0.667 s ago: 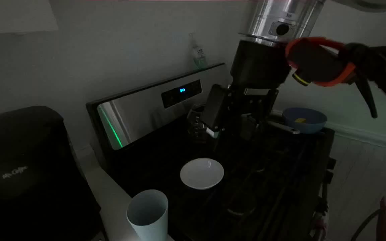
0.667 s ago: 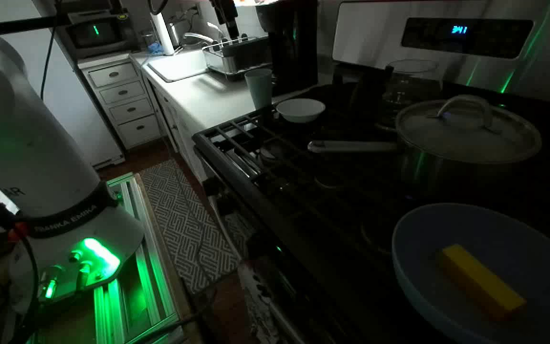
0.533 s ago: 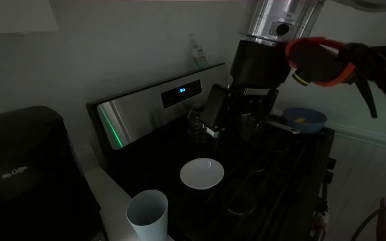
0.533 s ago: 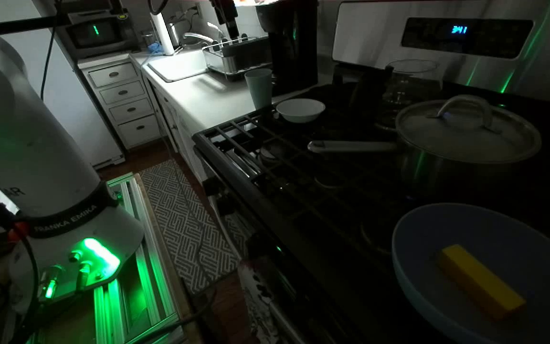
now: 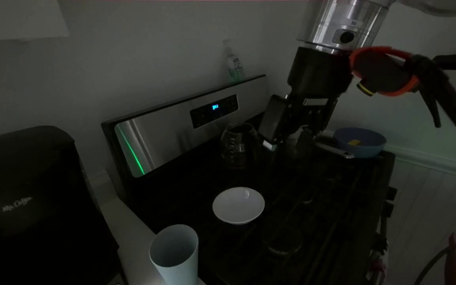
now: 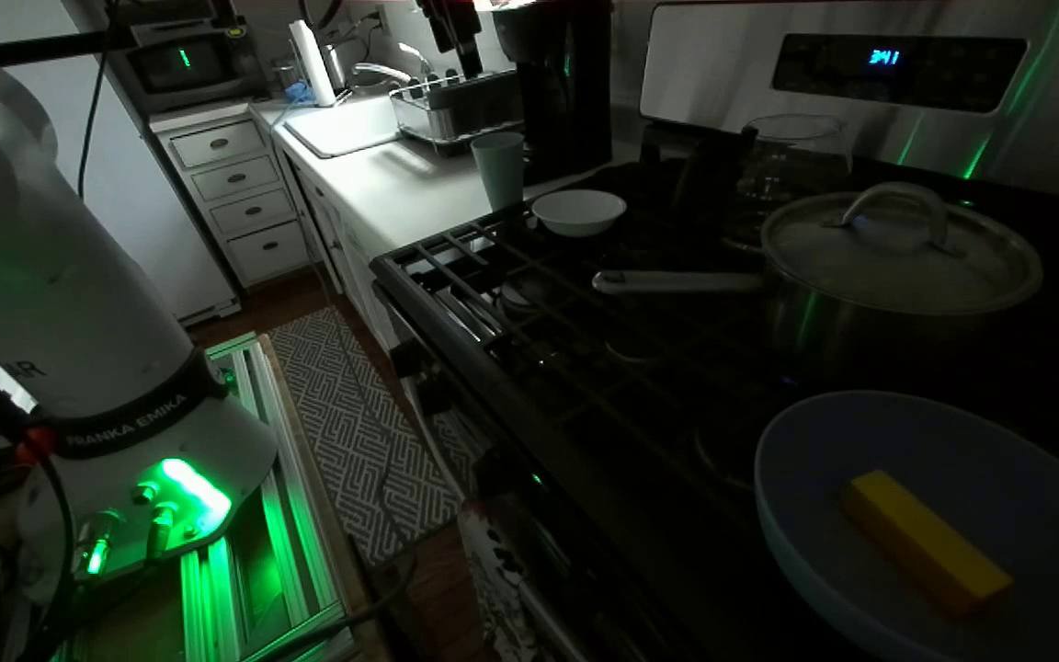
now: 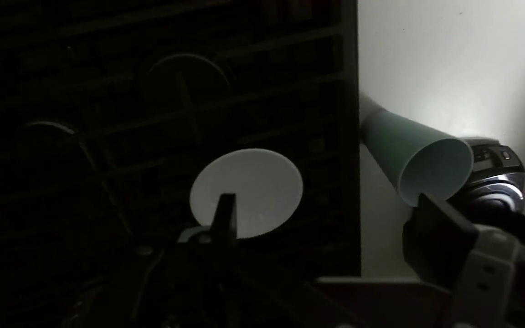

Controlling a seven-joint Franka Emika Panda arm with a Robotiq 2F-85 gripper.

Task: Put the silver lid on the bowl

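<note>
My one gripper (image 7: 325, 197), spread wide, holds nothing; one silver lid (image 6: 902, 274) and one bluish bowl (image 6: 989, 487) sit past it.

Claw (image 7: 325, 197) wide apart, white bowl (image 7: 265, 187) on dark stovetop (image 7: 285, 116), green cup (image 7: 404, 141) on counter (image 7: 408, 54)

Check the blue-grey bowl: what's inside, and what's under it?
Inside the bowl, in both exterior views: a yellow block. The patch of bowl beneath the block is covered. What's directly under the bowl can't be seen; the bowl itself hides it.
</note>
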